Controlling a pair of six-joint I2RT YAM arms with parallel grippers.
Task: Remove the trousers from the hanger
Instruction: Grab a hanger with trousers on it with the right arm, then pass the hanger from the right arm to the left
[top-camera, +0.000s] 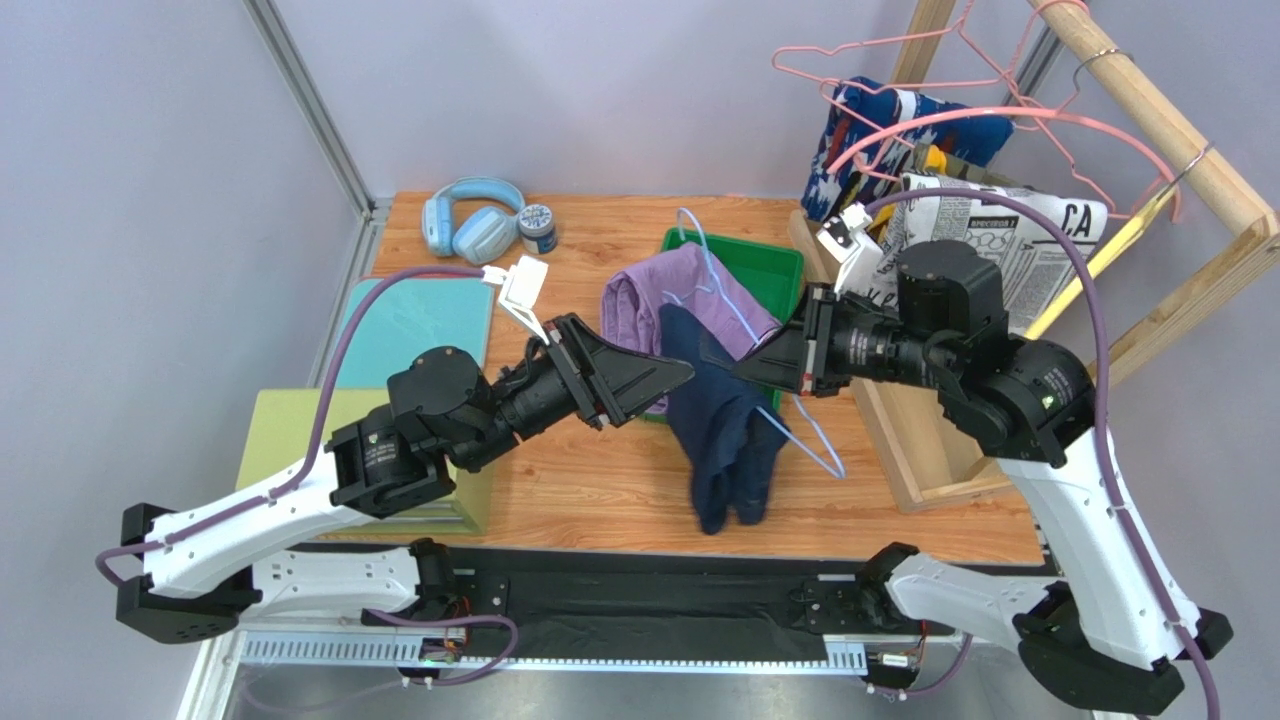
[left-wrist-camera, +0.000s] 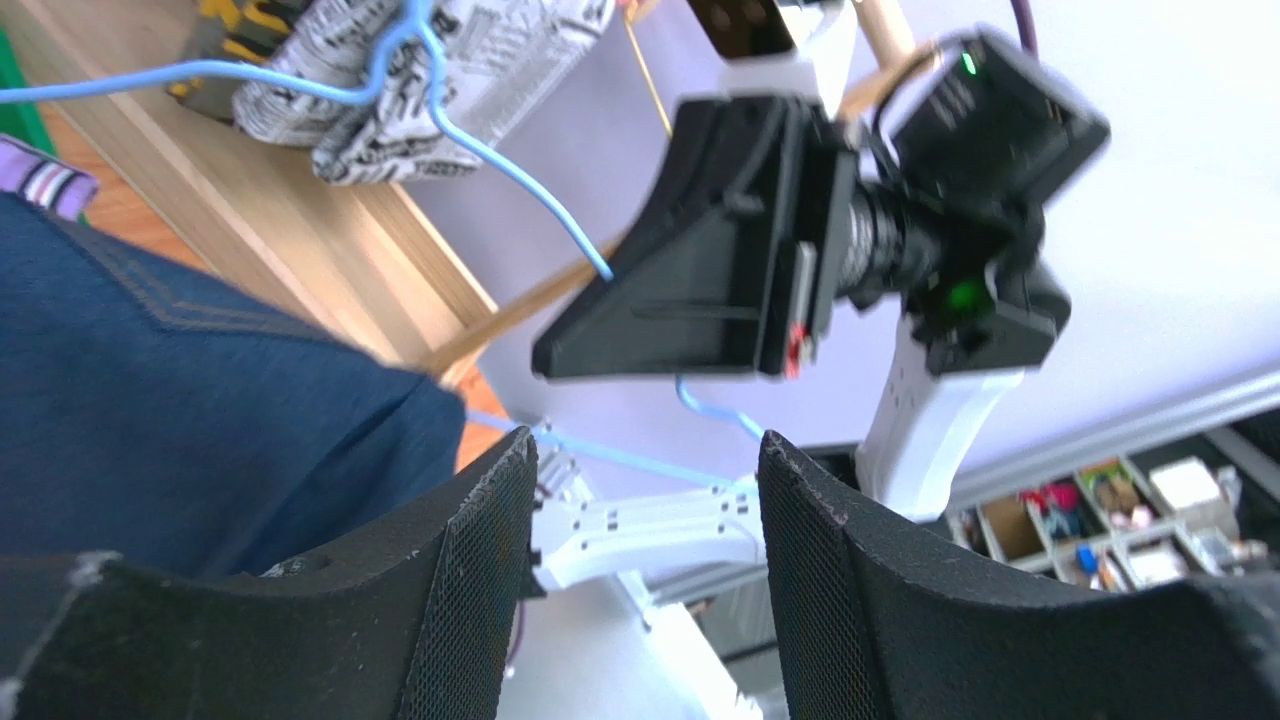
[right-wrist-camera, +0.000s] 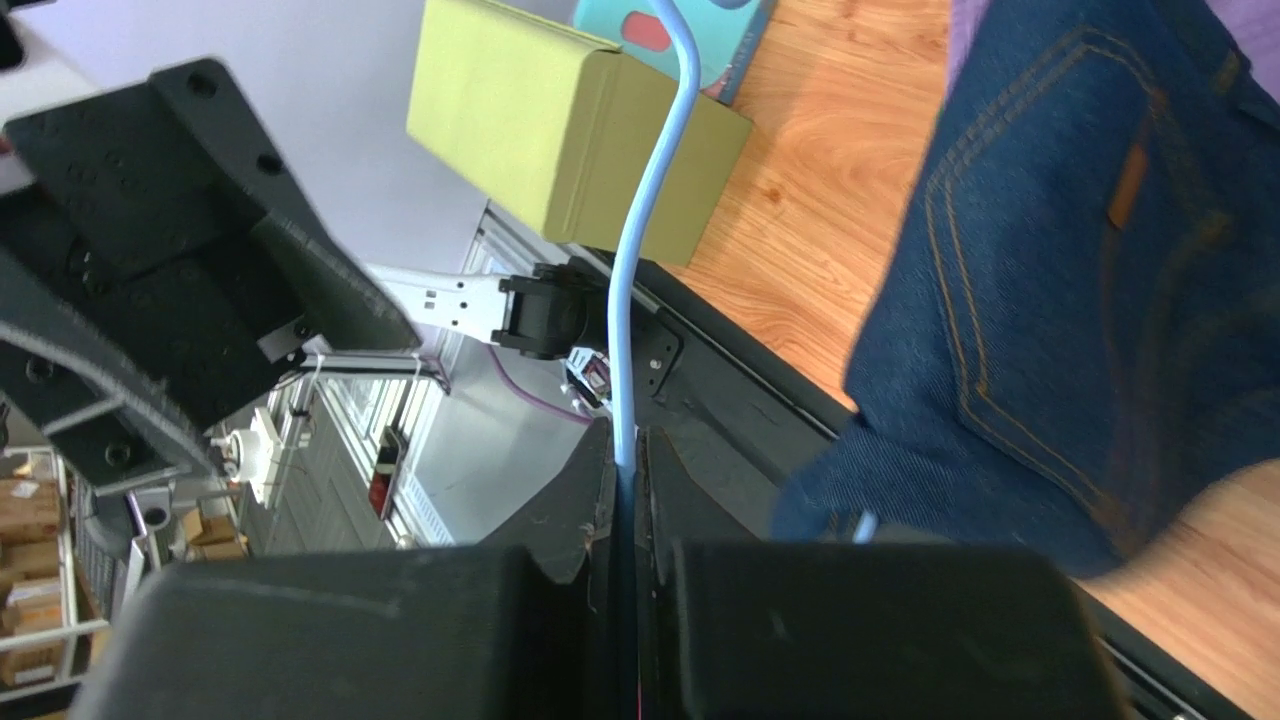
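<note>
Top view: blue hanger (top-camera: 822, 447) mid-section hidden under denim trousers (top-camera: 726, 435); camouflage trousers (top-camera: 933, 156) mostly behind newsprint trousers (top-camera: 1022, 240). Left wrist: denim cut by left edge, newsprint cut by top edge, right tool (left-wrist-camera: 556, 357) blurred, shelf bins (left-wrist-camera: 1120, 518) too small to tell. Right wrist: denim cut by right edge.

The dark denim trousers (top-camera: 729, 428) hang off the light-blue hanger (right-wrist-camera: 622, 405) beside purple trousers (top-camera: 669, 300).
</note>
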